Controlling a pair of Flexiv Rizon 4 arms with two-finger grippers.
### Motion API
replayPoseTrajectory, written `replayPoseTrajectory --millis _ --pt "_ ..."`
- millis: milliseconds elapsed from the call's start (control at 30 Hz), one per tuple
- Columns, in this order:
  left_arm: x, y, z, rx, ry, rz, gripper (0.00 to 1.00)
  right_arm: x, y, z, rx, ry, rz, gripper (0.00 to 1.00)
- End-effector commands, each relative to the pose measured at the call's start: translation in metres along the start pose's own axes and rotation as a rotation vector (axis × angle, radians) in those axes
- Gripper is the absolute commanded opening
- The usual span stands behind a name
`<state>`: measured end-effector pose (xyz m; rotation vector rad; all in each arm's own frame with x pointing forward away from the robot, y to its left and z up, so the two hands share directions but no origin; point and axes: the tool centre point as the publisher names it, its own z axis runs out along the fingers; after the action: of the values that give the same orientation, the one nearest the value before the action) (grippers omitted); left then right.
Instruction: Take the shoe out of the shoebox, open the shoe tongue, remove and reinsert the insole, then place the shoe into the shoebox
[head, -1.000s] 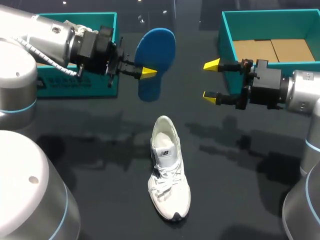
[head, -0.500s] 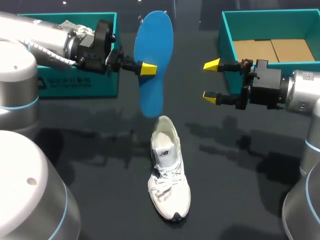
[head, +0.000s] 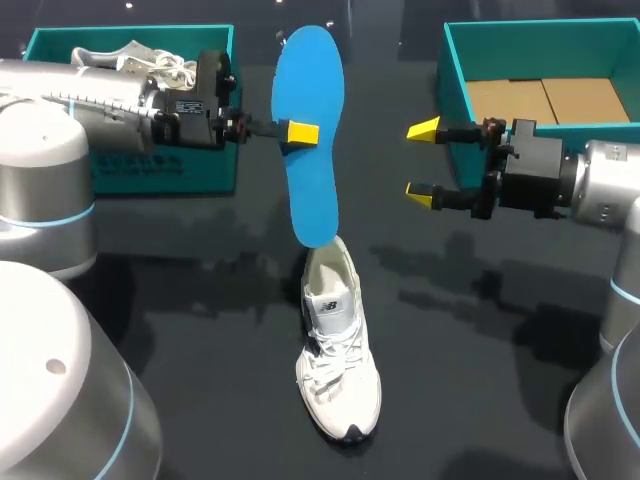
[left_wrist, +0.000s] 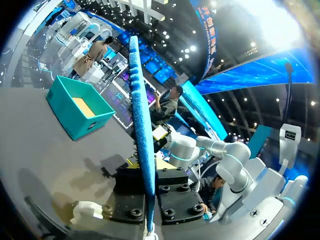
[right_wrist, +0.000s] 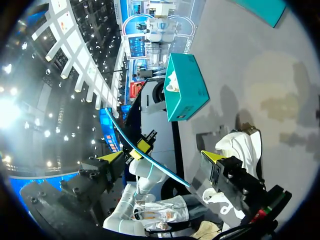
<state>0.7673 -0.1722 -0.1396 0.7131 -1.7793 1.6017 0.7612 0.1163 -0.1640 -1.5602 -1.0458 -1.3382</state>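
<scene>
While the left gripper (head: 301, 133) pinches the thin, oblong blue insole (head: 308, 70), now rotated vertical, the right gripper (head: 422, 162) stands spread.

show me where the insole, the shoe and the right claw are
insole (head: 314, 178), head view, middle of its blue face
shoe (head: 337, 340), head view, on the laces
right claw (head: 421, 162), head view, midway between its yellow tips

Insole (head: 312, 190) hangs over shoe (head: 338, 340) heel opening, blocking top access; table (head: 480, 380) beside shoe free.
</scene>
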Motion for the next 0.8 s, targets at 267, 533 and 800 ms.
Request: replayPoseTrajectory --millis 267,533,800 --pt "-0.015 0.010 0.005 0.032 0.020 -0.273 0.00 0.001 -0.001 0.000 0.001 -0.007 0.001 1.00" --pt "-0.028 0.013 0.007 0.054 0.016 -0.412 0.00 0.001 -0.001 0.000 0.001 -0.007 0.001 1.00" --pt "-0.034 0.015 0.009 0.074 0.022 -0.508 0.00 0.001 -0.001 0.000 0.001 -0.007 0.001 1.00"
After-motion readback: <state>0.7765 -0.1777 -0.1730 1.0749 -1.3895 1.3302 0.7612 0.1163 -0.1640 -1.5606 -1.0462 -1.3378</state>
